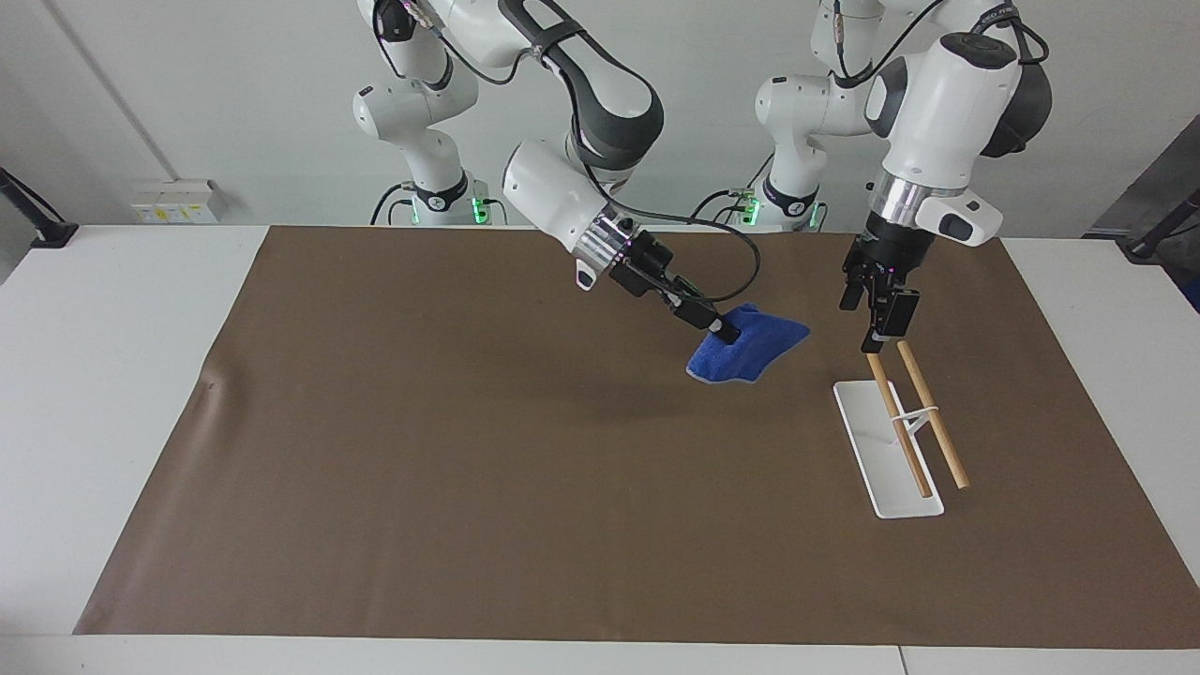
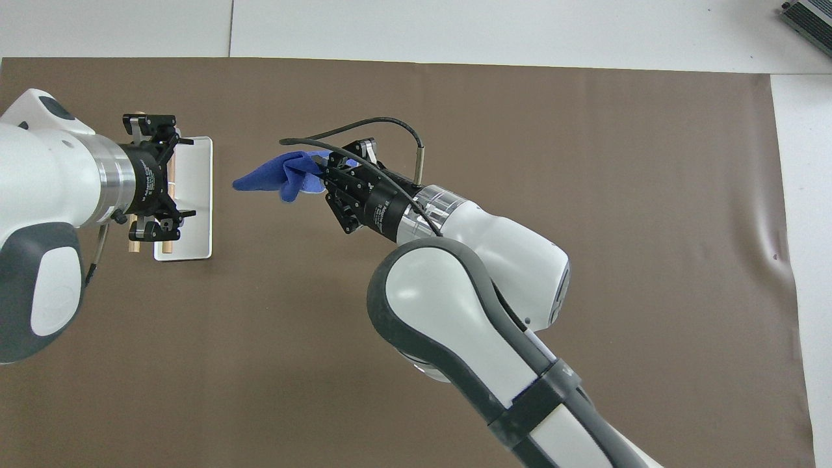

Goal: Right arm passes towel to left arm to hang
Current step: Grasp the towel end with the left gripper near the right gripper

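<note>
1. Blue terry cloth, the towel (image 1: pixel 747 352), hung bunched in the air from the right arm's end effector (image 1: pixel 720 330), which was clamped shut on one edge of it over the brown mat (image 1: pixel 469 469) that covered the worktop (image 1: pixel 122 375). The free part drooped toward the left arm's end of the worktop, and I judged that was deliberate: a loose flap offered out sideways gives the other arm something to take.

2. That right arm (image 1: pixel 562 197) reached out low and slanted from its base, so the towel sat clear of the mat and between the 2 end effectors, near the rack but not over it.

3. White and flat, the rack's base (image 1: pixel 886 450) lay toward the left arm's end of the worktop, carrying 2 wooden rods (image 1: pixel 914 417) side by side on a thin wire stand. Both rods were bare, so the hanging had not begun.

4. At that point the left arm (image 1: pixel 947 103) pointed almost straight down, its end effector (image 1: pixel 878 309) over the middle of the rods and not touching them. From above its fingers looked spread apart with nothing between them, which suited an arm about to receive.

5. I reckoned the handover itself was still to come: the 2 end effectors were well apart, and the left one would need to swing toward the drooping flap before the right let go.
</note>
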Motion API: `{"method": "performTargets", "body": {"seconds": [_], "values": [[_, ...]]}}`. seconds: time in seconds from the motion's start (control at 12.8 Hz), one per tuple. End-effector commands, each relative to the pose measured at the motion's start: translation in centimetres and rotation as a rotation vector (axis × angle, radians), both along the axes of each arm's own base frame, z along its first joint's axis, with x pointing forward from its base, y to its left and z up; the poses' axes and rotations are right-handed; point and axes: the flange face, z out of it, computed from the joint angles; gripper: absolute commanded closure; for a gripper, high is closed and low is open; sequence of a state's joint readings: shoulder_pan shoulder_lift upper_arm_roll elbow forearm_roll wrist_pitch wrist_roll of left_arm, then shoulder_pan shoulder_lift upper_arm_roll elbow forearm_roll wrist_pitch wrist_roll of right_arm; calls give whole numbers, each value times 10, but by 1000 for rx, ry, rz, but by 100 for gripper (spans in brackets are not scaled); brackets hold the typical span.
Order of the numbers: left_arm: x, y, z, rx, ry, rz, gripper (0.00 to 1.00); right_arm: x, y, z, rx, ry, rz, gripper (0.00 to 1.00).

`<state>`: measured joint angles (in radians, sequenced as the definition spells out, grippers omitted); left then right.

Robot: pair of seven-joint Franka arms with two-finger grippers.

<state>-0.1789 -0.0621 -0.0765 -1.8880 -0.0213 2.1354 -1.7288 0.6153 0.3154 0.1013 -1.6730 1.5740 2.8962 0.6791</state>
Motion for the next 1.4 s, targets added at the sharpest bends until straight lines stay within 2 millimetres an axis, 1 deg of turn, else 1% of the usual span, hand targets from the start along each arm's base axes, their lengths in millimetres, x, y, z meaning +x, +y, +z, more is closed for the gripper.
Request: {"method": "performTargets", "body": {"seconds": [0.0,0.08,0.23,0.31,0.39,0.47,0.55,0.62,0.7,0.86,1.01,1.09,1.17,1.25,1.33], "values": [[-12,-11,-2,-36,-18,50,0,-5,19,4,30,13,-26,100],[-14,-20,-3,-43,-36,44,0,-6,20,4,30,13,-25,100],[-11,-25,-2,-70,-78,73,0,-6,21,4,28,11,-22,100],[-11,-25,-5,-77,-87,80,0,-7,21,4,28,11,-21,100],[-12,-28,-9,-78,-92,76,2,-8,22,4,28,11,-19,100],[-13,-31,-11,-79,-95,70,7,-11,27,4,28,11,-10,100],[-13,-32,-15,-77,-90,67,10,-12,27,3,27,12,-10,100],[-13,-33,-20,-78,-93,66,16,-12,27,3,27,12,-10,100],[-15,-38,-23,-81,-103,59,24,-12,27,3,27,12,-10,100],[-16,-40,-24,-83,-114,50,35,-12,27,3,26,11,-9,100],[-14,-41,-23,-82,-124,37,56,-12,27,3,25,12,-9,100],[-14,-41,-22,-83,-128,37,65,-11,26,3,25,12,-11,100],[-14,-41,-21,-84,-130,37,70,-11,26,3,25,12,-11,100],[-13,-41,-20,-85,-133,37,79,-11,26,2,24,13,-11,100],[-12,-40,-20,-84,-133,37,83,-10,24,0,21,14,-13,100]]}}
